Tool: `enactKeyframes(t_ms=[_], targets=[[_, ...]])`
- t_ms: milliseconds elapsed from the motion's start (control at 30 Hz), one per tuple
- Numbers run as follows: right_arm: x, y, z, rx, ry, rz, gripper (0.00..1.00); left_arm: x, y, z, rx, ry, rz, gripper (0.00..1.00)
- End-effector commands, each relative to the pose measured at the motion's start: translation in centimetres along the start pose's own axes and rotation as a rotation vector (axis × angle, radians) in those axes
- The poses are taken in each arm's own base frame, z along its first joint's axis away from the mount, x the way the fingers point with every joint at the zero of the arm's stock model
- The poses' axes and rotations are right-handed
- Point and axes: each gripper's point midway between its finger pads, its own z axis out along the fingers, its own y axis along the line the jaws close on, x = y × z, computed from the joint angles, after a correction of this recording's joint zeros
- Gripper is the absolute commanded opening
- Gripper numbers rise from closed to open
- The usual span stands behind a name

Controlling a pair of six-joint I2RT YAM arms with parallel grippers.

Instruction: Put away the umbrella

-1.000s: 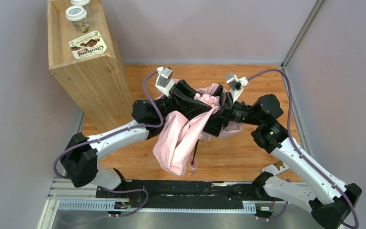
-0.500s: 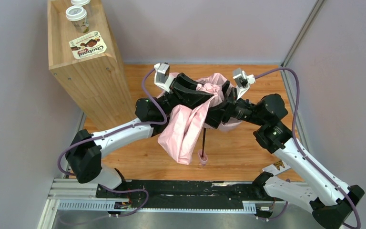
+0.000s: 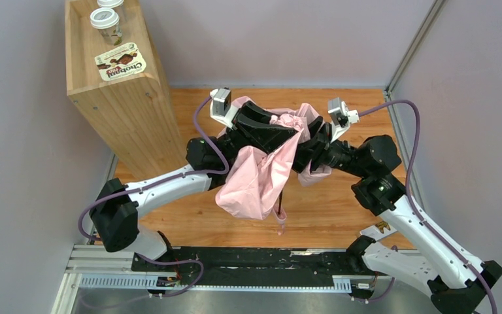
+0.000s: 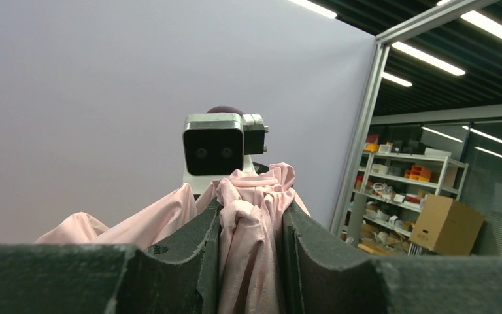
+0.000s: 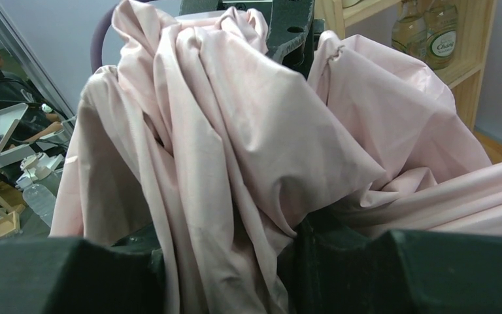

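Observation:
The umbrella (image 3: 258, 176) is a loose pale pink bundle held up over the middle of the wooden table, between the two arms. A thin black shaft with a pink handle end (image 3: 280, 216) dangles below it. My left gripper (image 3: 286, 127) comes in from the left and is shut on a bunched fold of the umbrella (image 4: 251, 242); the pink cloth fills the gap of the left gripper (image 4: 251, 261). My right gripper (image 3: 304, 140) comes in from the right. In its wrist view the umbrella (image 5: 235, 131) drapes over the right gripper (image 5: 225, 275), whose jaws pinch a fold.
A tall wooden shelf unit (image 3: 111, 85) stands at the back left with lidded cups (image 3: 106, 19) and a yoghurt lid (image 3: 121, 65) on top. Bottles (image 5: 441, 39) stand on its shelves. Grey walls enclose the table; a metal rail (image 3: 235, 265) runs along the near edge.
My right gripper has shut on the pink cloth and shifted a little right. The left gripper moved slightly back. The hanging bundle has lifted and drawn up shorter.

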Motion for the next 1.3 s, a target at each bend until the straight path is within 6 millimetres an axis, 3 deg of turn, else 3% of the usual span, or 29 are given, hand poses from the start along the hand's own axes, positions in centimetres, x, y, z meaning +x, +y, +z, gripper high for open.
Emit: enactKeyframes(t_ms=[0,133,167,200,300,500,633,667,700,733,767,800,833,867,1000,1133,1267], targets=[[4.9,-0.2,-0.2,0.016,0.152,0.108,0.00,2.9,-5.6,0.7,0.183,0.050,-0.092,0.00],[4.8,0.1,-1.1,0.042,0.151,0.116,0.00,2.5,-4.4,0.2,0.140,0.053,-0.125,0.00],[4.7,0.3,-1.6,0.048,0.149,0.117,0.00,2.4,-3.8,0.0,0.120,0.053,-0.144,0.13],[4.9,0.3,-1.9,0.061,0.152,0.120,0.00,1.8,-3.0,-0.3,0.095,0.046,-0.170,0.37],[5.3,0.5,-3.5,0.107,0.164,0.119,0.00,1.0,-1.1,-1.8,0.020,0.037,-0.230,0.66],[5.5,0.1,-6.7,0.237,0.160,0.086,0.00,0.1,1.8,-4.7,-0.131,0.060,-0.246,0.69],[4.6,-0.8,-9.5,0.403,0.158,0.072,0.00,-1.0,5.0,-7.6,-0.360,0.143,-0.119,0.69],[4.3,-1.2,-10.2,0.451,0.160,0.065,0.00,-1.3,5.6,-8.5,-0.462,0.173,-0.113,0.69],[3.9,-1.8,-10.9,0.512,0.158,0.060,0.00,-4.0,5.2,-8.0,-0.499,0.146,0.031,0.70],[3.4,-2.4,-11.7,0.581,0.157,0.058,0.00,-2.4,7.3,-10.5,-0.672,0.239,0.005,0.70],[3.1,-3.7,-12.9,0.687,0.163,0.056,0.00,-4.9,7.4,-10.0,-0.726,0.233,0.143,0.70],[2.6,-4.9,-14.2,0.801,0.162,0.053,0.00,-3.7,8.5,-12.4,-0.833,0.343,0.163,0.68],[2.0,-6.0,-15.3,0.903,0.158,0.045,0.00,-4.9,8.3,-11.7,-0.855,0.358,0.196,0.65],[1.4,-6.7,-16.1,0.970,0.158,0.031,0.00,-4.0,8.5,-13.0,-0.902,0.443,0.193,0.65],[-1.3,-8.9,-17.8,1.182,0.149,-0.031,0.00,-0.3,7.1,-12.8,-0.837,0.643,0.118,0.70],[-2.6,-9.4,-16.1,1.178,0.200,-0.059,0.00,3.9,5.7,-12.8,-0.840,0.760,0.261,0.71],[-2.7,-8.8,-14.3,1.092,0.221,-0.048,0.00,5.8,7.0,-12.9,-0.837,0.774,0.230,0.72]])
